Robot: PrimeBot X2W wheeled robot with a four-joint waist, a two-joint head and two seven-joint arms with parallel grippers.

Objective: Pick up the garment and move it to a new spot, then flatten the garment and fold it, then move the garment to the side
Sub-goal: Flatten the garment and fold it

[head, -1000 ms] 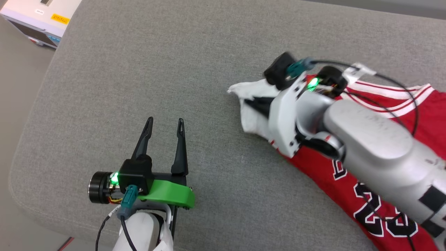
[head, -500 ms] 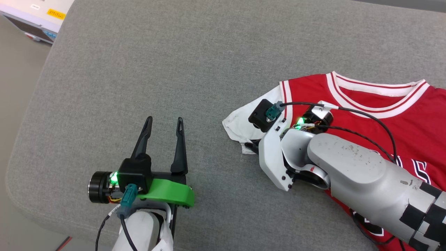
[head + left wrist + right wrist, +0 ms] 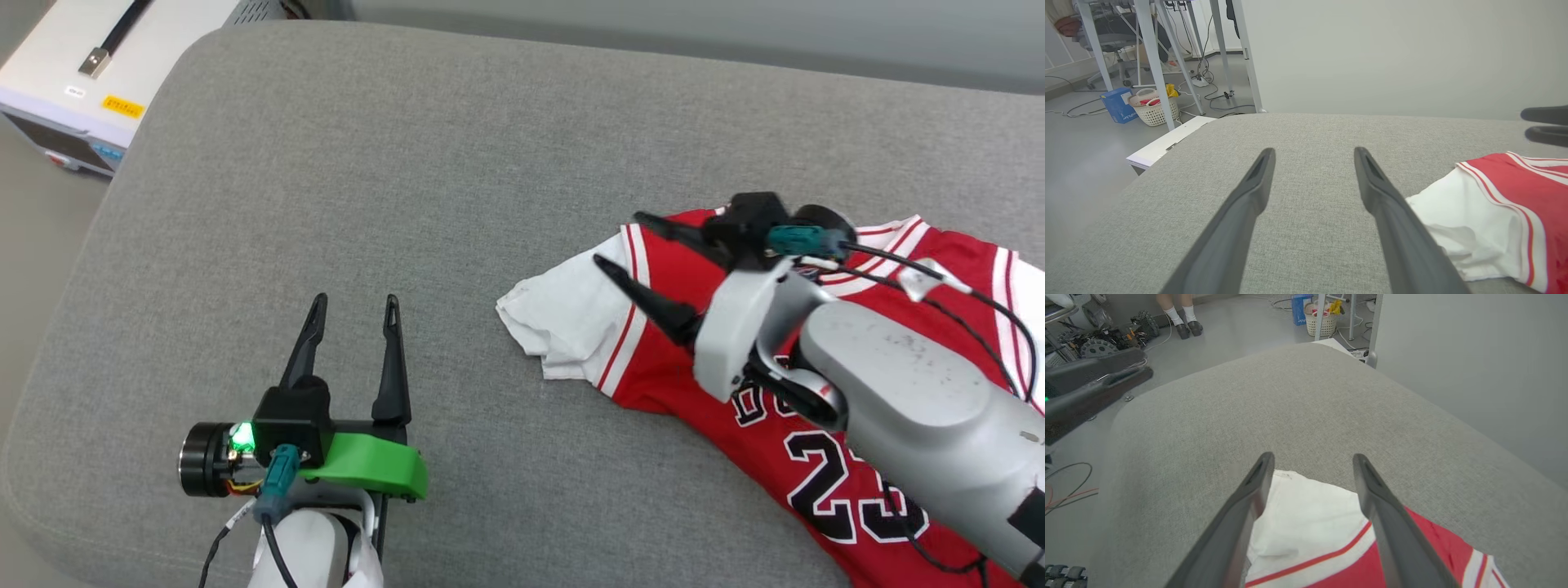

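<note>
The garment point(image 3: 678, 384), a red jersey with white sleeves, striped trim and a black 23, lies on the grey cushion at the right. Its white sleeve point(image 3: 563, 318) points left, slightly rumpled. My right gripper point(image 3: 620, 239) hovers open over the sleeve and shoulder, holding nothing. In the right wrist view the right gripper point(image 3: 1313, 456) stands spread above the garment point(image 3: 1306, 522). My left gripper point(image 3: 354, 302) is open and empty over bare cushion at the lower left, apart from the sleeve. From the left wrist, the left gripper point(image 3: 1314, 150) shows the garment point(image 3: 1494, 204) off to its right.
The grey cushion point(image 3: 367, 163) has a rounded left edge and corner. A white box-shaped device point(image 3: 73, 73) sits off it at the upper left. A grey wall point(image 3: 1392, 53) backs the cushion. A basket point(image 3: 1153, 108), table legs and a person's feet point(image 3: 1186, 328) are on the floor beyond.
My right gripper has opened, let go of the white sleeve and risen a little; the sleeve now lies on the cushion. The head view has shifted. The left gripper has kept its pose.
</note>
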